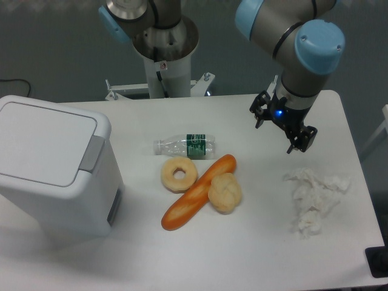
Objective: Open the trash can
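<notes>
Trash can (51, 163) at left of frame, lid shut, grey tab facing right. Claw (284, 125) upper right, fingers spread, empty, well apart. Bin lies leftward, across bottle (185, 146) and bread (198, 191).

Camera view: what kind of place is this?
Likely a robot lab test bench: an arm's gripper over a white table with a staged trash can, toy-like baguette and crumpled tissue.
</notes>
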Motion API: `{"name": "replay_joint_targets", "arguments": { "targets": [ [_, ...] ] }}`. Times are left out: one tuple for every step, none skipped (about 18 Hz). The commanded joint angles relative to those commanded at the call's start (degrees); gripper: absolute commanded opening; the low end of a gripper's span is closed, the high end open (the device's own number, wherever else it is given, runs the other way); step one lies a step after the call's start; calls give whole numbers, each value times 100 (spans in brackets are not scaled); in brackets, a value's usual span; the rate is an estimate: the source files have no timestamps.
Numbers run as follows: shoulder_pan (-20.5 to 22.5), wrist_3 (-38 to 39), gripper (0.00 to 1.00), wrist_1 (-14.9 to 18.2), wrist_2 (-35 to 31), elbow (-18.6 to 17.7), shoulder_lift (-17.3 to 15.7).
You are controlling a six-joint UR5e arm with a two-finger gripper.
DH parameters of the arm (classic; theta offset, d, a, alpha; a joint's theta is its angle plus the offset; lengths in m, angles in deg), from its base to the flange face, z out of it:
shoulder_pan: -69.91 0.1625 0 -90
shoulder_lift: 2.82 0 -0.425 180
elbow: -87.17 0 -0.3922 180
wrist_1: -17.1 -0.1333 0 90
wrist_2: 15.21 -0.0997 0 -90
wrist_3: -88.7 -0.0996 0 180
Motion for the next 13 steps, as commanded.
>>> {"name": "replay_joint_targets", "arguments": {
  "targets": [
    [0,0,100,8,0,0,9],
    [0,0,100,17,-9,-9,9],
    [-9,0,100,9,0,-35,9],
    [0,0,100,17,9,-53,0],
    [0,17,100,0,9,-96,-26],
    [-9,87,100,-70,0,-131,-44],
    [-17,88,100,-158,-26,-167,-70],
    [0,105,100,-158,-70,-210,-148],
    [0,114,100,-158,-88,-272,-210],
    [-17,184,100,-176,-105,-351,-289],
    [-18,280,100,-176,-158,-412,-368],
    [0,316,100,-167,-228,-491,-386],
    [9,308,100,-159,-246,-536,-404]
  ]
}}
